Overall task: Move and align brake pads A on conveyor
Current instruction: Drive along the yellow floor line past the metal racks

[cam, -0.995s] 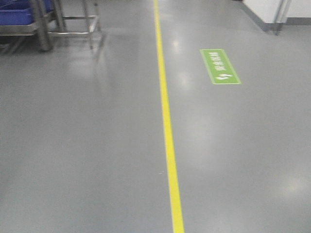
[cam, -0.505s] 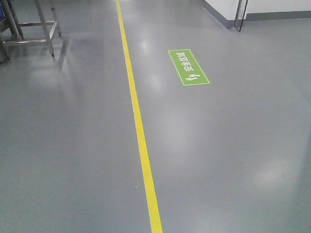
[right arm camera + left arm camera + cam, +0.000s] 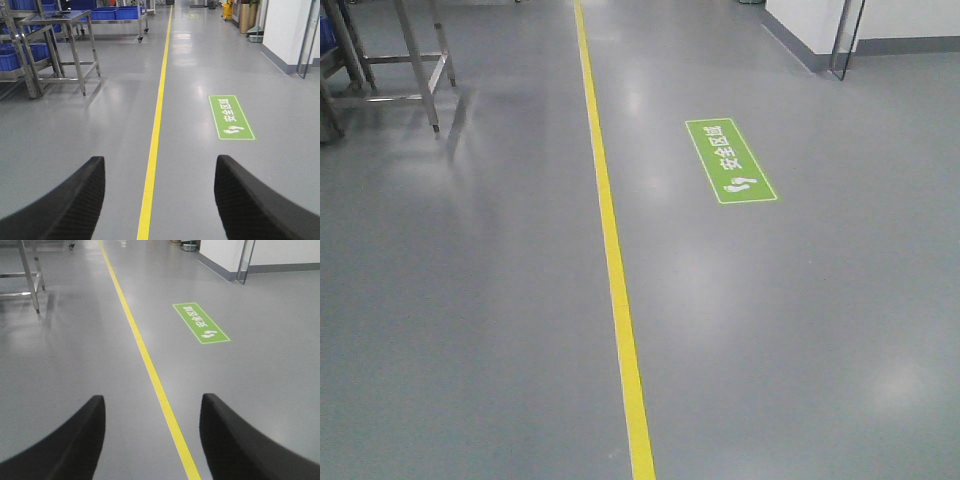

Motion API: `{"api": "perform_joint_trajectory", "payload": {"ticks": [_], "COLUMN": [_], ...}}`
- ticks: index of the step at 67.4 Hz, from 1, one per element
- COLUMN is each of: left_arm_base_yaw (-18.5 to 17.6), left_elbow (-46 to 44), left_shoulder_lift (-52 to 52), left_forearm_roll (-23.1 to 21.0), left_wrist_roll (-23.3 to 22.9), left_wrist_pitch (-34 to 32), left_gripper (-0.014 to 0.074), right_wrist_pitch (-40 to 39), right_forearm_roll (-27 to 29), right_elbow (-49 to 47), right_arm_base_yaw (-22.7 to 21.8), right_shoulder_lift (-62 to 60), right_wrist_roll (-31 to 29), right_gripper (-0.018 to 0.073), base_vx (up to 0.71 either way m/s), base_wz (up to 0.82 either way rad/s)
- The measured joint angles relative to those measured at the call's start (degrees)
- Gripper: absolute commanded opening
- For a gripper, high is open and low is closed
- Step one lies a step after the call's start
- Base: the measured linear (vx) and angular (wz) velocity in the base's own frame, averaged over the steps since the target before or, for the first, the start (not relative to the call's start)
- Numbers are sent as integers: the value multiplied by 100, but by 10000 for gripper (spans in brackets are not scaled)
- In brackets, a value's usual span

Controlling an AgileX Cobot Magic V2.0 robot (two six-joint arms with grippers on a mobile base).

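Grey glossy floor (image 3: 470,300) fills every view. A yellow line (image 3: 615,270) runs from 6 o'clock up to 12, a green sign (image 3: 731,160) lies at about 1 o'clock, and a steel rack (image 3: 60,30) with blue bins (image 3: 107,12) stands at 10 o'clock. Neither the brake pads A nor the conveyor shows in any view, so where they lie cannot be told; the robot looks to be out on the aisle, away from its work.

The left pincer (image 3: 152,407) is released, with its dark fingers spread and only floor between them. The right pincer (image 3: 160,165) is likewise released and carries nothing.

As a judgement from their kind, brake pads are probably stiff, dense and heavy for their size, with a rough face that should not slip, and are unlikely to be fragile. Lying flat on a belt they offer little height, so the best hold is likely across the short width at mid-length, with the fingers set low against both long edges. That keeps the weight balanced and lets the pad be turned squarely when lining it up.
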Motion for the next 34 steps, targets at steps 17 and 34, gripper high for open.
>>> {"api": "perform_joint_trajectory", "payload": {"ticks": [17,34], "left_arm_base_yaw": [0,0], "left_elbow": [0,0], "left_shoulder_lift": [0,0], "left_forearm_roll": [0,0], "left_wrist_roll": [0,0], "left_wrist_pitch": [0,0], "left_gripper": [394,394], "right_wrist_pitch": [0,0], "right_forearm_roll": [0,0], "right_elbow": [0,0], "right_arm_base_yaw": [0,0], "right_shoulder_lift": [0,0], "right_wrist_roll": [0,0], "right_gripper": [449,449], "base_vx": [57,61], "base_wz": [17,13]}}
